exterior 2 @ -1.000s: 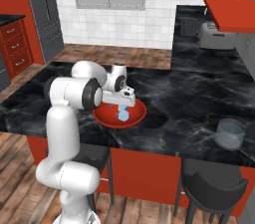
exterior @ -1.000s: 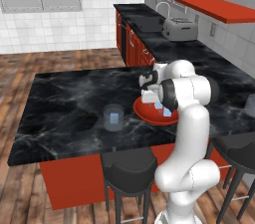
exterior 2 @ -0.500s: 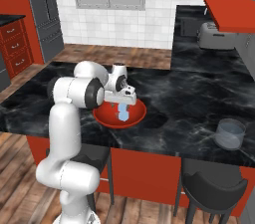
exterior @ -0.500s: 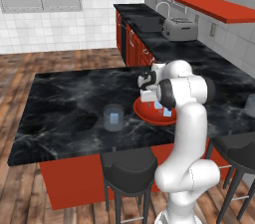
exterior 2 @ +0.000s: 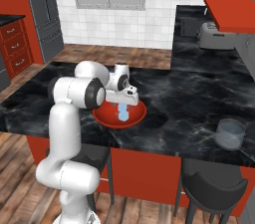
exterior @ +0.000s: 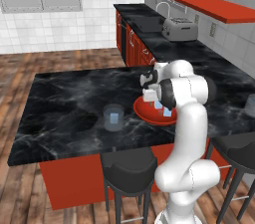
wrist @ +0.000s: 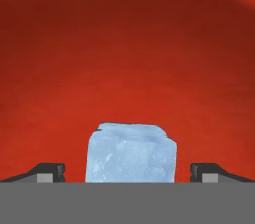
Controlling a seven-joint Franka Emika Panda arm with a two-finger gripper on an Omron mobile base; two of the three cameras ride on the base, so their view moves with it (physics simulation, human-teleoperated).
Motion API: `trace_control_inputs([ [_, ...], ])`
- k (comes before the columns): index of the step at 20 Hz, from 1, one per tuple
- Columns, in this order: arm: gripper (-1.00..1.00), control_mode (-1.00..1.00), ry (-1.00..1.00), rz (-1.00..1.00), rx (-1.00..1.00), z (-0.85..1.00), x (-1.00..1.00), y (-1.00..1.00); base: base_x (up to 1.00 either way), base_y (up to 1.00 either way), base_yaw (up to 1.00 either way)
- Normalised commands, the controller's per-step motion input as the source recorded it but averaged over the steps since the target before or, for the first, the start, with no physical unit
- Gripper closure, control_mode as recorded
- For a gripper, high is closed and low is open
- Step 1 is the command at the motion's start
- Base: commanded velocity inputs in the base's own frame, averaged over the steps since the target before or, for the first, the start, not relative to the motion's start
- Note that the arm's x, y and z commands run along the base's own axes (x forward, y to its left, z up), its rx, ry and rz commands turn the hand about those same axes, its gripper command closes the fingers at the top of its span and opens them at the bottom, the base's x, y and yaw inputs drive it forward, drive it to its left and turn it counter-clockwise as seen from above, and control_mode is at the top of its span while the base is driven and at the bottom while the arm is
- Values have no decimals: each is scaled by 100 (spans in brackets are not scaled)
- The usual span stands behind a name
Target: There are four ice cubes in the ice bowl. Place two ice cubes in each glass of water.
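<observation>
Gripper: I read the two-finger gripper (wrist: 127, 173) as spread apart, its small dark fingertips (wrist: 50, 172) at lower left and lower right of the hand view, a cube between them with a gap on each side.
Cube at the fingers: pale-blue translucent ice cube (wrist: 131, 153), frosted and blocky, bottom centre of the hand view, lying on the bowl floor.
Bowl: wide, shallow, glossy red round bowl (exterior: 144, 112), centre-right of the left base view, on the counter under the hand.
Other cube: one more pale-blue cube (exterior: 167, 112) in that bowl, beside the arm.
Near tumbler: short cylindrical grey-blue glass tumbler (exterior: 113, 118), centre of the left base view, with one pale cube (exterior: 115, 117) inside.
Far tumbler: a like glass (exterior 2: 230, 133), right of the right base view, well apart from the bowl.
Counter: black marbled polished slab (exterior: 64, 98).
</observation>
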Motion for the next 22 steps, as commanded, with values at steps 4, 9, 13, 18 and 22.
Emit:
trace_control_inputs([
  [4, 100, -100, 1, 0, 0, -4, 0, 0, 0, 0, 0],
  [9, 100, -100, 4, -1, 0, -5, -6, 0, 0, 0, 0],
  [13, 100, -100, 2, -1, 7, 78, -62, 27, 0, 0, 0],
  [18, 100, -100, 0, 0, 4, 91, -99, 96, 0, 0, 0],
  [22, 100, -100, 0, -1, 0, 25, -100, 100, 0, 0, 0],
])
